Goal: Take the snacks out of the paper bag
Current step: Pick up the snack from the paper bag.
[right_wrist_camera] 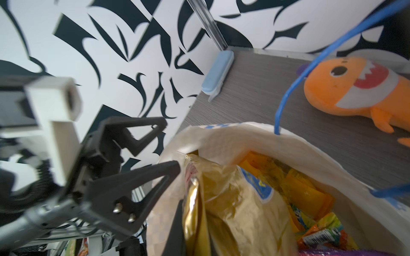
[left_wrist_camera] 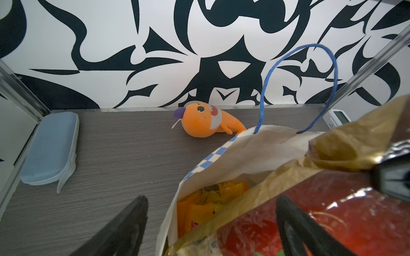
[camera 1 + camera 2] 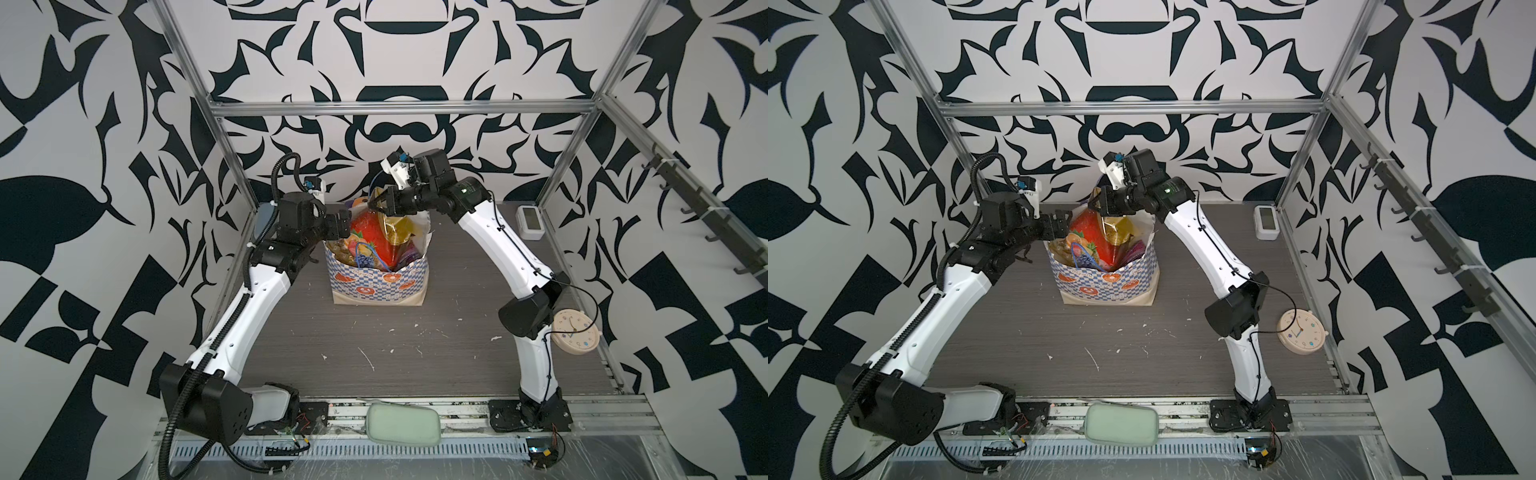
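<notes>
The paper bag (image 3: 380,286) (image 3: 1108,286) stands upright at the back middle of the table, with a blue-white checkered band and blue cord handles. A large gold-red snack packet (image 3: 374,237) (image 3: 1094,239) sticks out of its top. My right gripper (image 3: 376,203) (image 1: 194,226) is shut on that packet's gold top edge. My left gripper (image 3: 338,226) (image 2: 210,223) is open at the bag's left rim, one finger outside the wall and one over the red packet (image 2: 332,210). Yellow-orange packets (image 2: 206,206) (image 1: 295,184) and a green one (image 1: 321,232) lie deeper inside.
An orange plush toy (image 2: 206,122) lies behind the bag by the back wall. A pale blue case (image 2: 51,148) sits at the back left, a white display device (image 3: 530,222) at the back right. A round clock (image 3: 575,332) is at the right, a pale green pouch (image 3: 403,424) on the front rail.
</notes>
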You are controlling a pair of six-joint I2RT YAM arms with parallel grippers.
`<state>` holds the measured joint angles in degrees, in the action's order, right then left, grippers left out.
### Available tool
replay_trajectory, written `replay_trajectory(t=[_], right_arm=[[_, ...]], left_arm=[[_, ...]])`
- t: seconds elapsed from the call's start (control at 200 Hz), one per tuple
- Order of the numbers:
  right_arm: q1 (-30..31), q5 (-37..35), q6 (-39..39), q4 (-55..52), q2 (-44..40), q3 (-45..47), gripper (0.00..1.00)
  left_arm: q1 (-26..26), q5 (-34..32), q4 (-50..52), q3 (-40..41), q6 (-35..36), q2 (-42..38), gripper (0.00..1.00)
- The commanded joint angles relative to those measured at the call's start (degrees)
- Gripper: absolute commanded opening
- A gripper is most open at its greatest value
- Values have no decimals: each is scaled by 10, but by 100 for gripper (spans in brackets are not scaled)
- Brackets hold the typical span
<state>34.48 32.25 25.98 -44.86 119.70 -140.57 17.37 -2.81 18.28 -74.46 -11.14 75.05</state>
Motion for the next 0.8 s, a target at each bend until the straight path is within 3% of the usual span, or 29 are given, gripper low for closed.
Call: replay_trajectory(t=[0.0,0.46,0.795], right_arm=[[-14,43,18,106,-56,-58,0],[-40,46,15,88,-58,-148,0],[-49,36,10,92,-75,-166,0]], left_arm=[[0,-6,-9,7,-9,-16,93],[0,-20,-39,20,-18,-41,93],[0,-43,-60,51,-20,-63,95]])
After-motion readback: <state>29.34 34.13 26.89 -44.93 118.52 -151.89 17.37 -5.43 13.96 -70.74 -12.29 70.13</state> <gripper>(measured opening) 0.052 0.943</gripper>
